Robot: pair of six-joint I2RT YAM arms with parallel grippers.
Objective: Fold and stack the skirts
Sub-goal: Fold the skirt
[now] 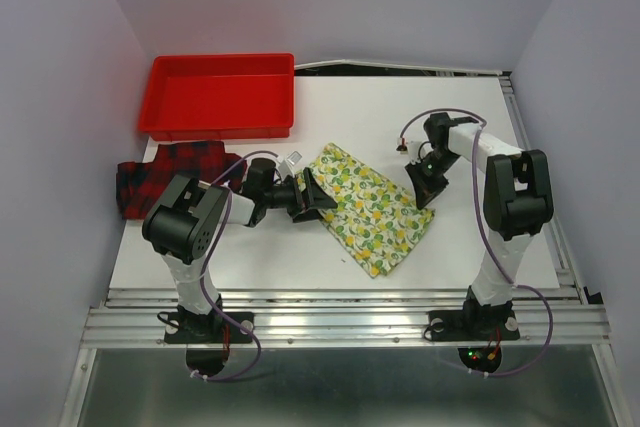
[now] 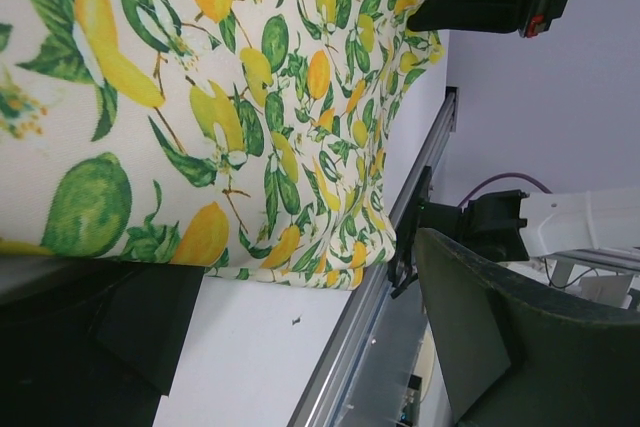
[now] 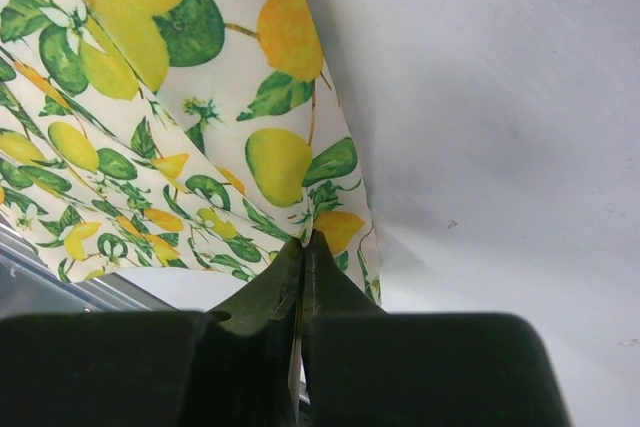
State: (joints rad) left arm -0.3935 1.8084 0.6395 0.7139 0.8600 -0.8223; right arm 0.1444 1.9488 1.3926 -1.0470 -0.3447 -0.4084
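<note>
The lemon-print skirt [image 1: 375, 209] lies flat in the middle of the white table, its corners pointing like a diamond. My right gripper [image 1: 422, 192] is at its right corner, shut on the cloth's edge [image 3: 303, 245], where a thin strip of the lemon-print skirt [image 3: 200, 117] runs between the closed jaws. My left gripper [image 1: 318, 197] stands open at the skirt's left edge, and its wrist view shows the print [image 2: 230, 97] ahead and bare table between the fingers [image 2: 310, 337]. The plaid skirt [image 1: 150, 177] lies crumpled at the table's left edge, partly hidden by my left arm.
A red plastic tray [image 1: 220, 130] sits at the back left, just behind the plaid skirt. The table's metal rail [image 1: 350, 297] runs along the near edge, close to the lemon skirt's lower corner. Purple walls close in both sides.
</note>
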